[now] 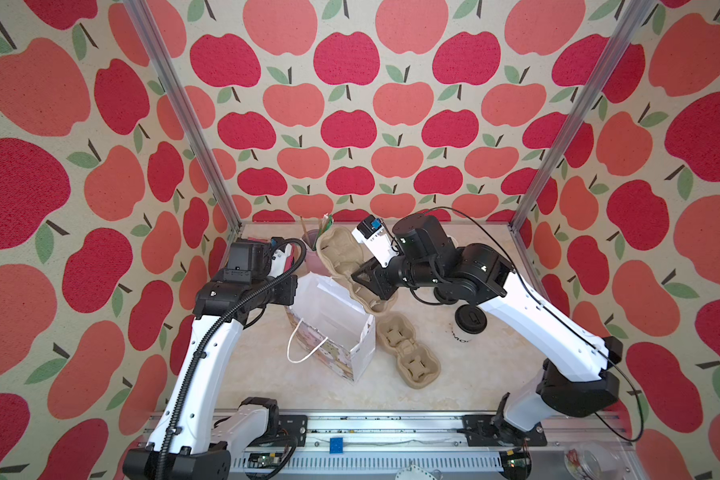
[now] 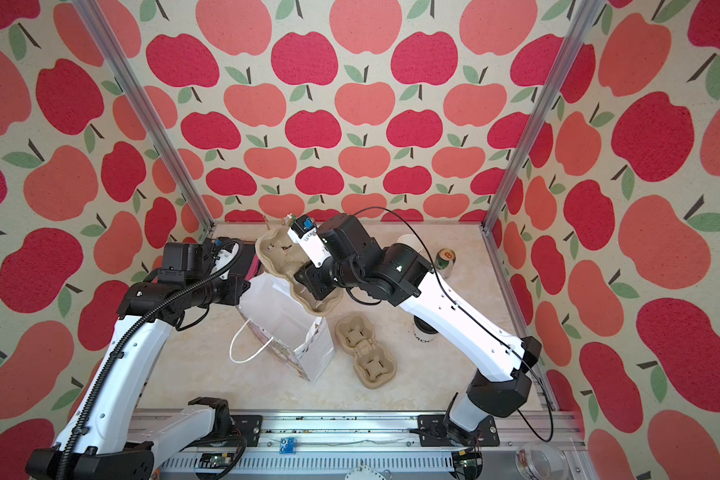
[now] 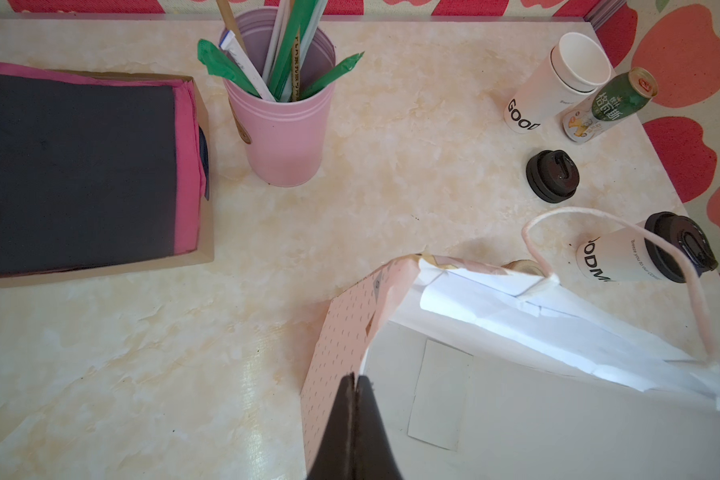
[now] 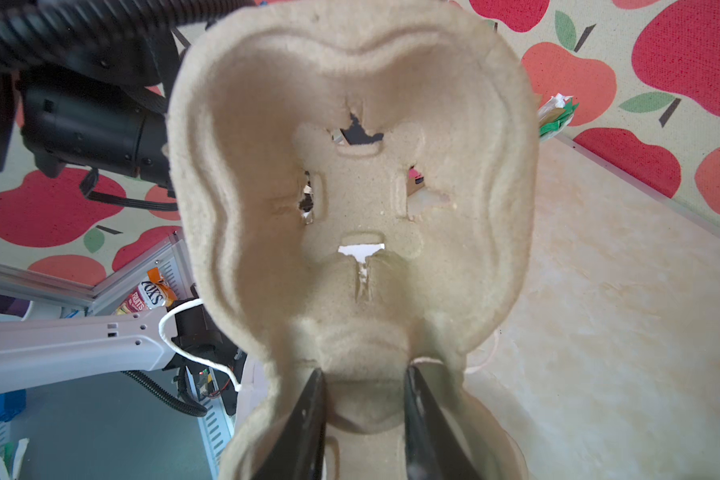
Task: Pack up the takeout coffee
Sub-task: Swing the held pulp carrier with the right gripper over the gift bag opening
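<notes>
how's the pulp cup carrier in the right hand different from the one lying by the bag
Pose: the held carrier is lifted and tilted over the bag. The lying carrier sits flat on the table.
Contact: the right hand grips the held carrier at its narrow middle. No hand touches the lying carrier.
Shared: both are tan pulp with two cup wells, and no cup shows in either.

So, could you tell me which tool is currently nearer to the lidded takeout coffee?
Right. The right tool holds the pulp carrier above the bag, toward the takeout coffee; the left tool pinches the bag's left side wall, farther off.
</notes>
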